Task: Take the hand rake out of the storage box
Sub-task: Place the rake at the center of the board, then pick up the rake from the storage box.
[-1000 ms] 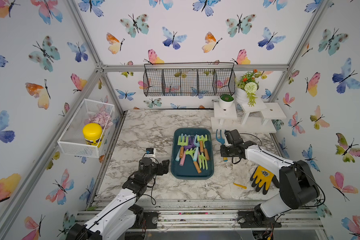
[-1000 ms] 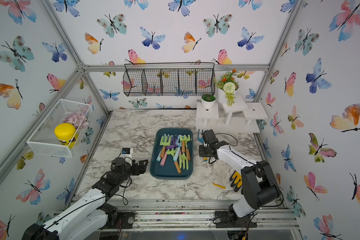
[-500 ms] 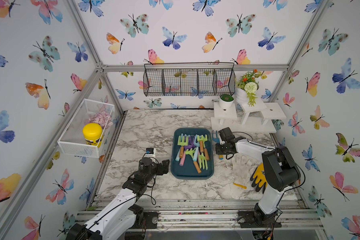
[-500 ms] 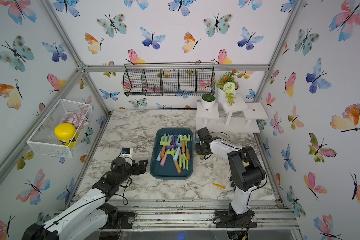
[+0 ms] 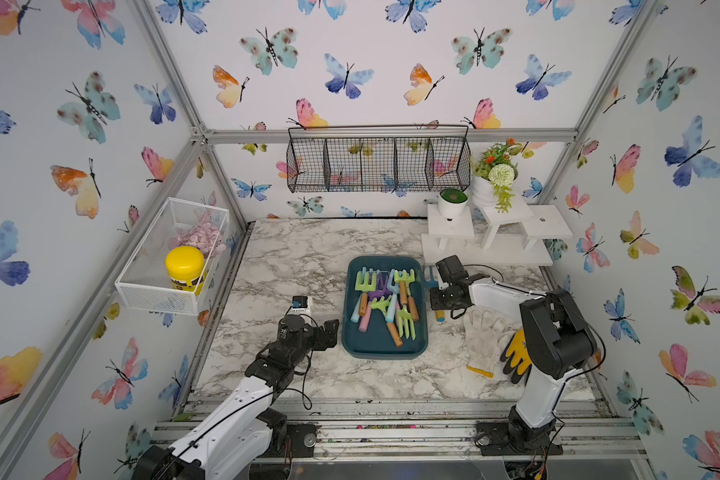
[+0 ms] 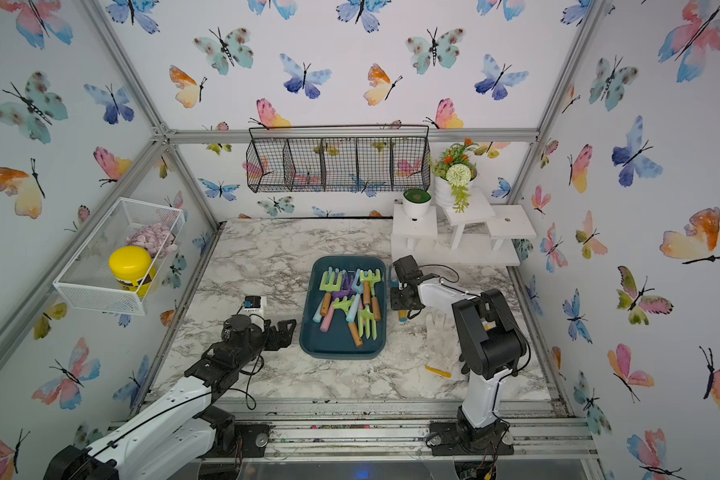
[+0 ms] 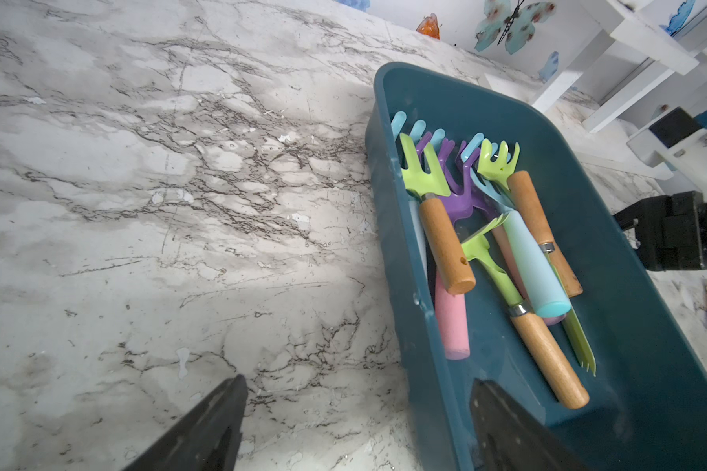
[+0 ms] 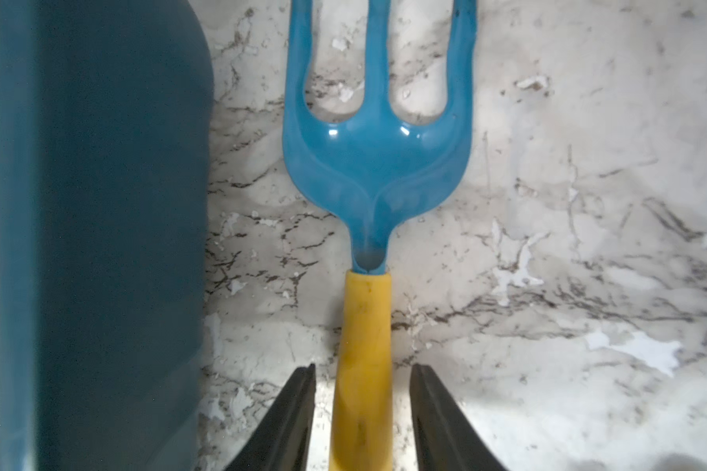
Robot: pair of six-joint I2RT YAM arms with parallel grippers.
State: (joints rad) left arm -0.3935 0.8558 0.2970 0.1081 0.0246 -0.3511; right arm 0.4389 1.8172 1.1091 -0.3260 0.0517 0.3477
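We find the hand rake (image 8: pixel 376 163), a blue three-tined head on a yellow handle, lying flat on the marble table (image 5: pixel 308 249) just right of the storage box (image 5: pixel 385 352), outside its right wall and roughly parallel to it, tines pointing far. The right gripper (image 8: pixel 362 369) straddles the handle with its jaws parted, a gap showing on each side, so nothing is gripped. The left gripper (image 7: pixel 358 381) sits at the box's near-left corner, jaws wide apart and holding nothing; the box contains several other coloured rakes (image 5: pixel 385 299).
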